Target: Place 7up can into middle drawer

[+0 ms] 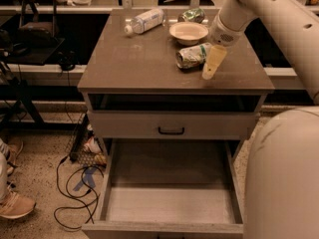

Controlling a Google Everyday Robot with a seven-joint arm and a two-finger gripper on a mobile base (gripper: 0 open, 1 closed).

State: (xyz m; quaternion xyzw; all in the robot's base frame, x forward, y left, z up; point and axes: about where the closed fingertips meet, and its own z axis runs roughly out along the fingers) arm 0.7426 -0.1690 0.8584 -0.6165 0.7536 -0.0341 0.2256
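The end effector [209, 69] hung over the right side of the desk [134, 68], just beside the 7up can [191, 57], which lay on its side near the bowl [188, 32]. Whether it was open could not be told. The middle drawer [169, 203] stood pulled out below.

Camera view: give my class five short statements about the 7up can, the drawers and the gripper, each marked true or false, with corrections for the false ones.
1. The 7up can lies on its side on the cabinet top. True.
2. The middle drawer is pushed shut. False: it is pulled out and open.
3. The gripper is just right of the can in the picture. True.
4. The can sits inside the bowl. False: it lies on the top, in front of the bowl.
5. The clear bottle stands upright. False: it lies on its side.
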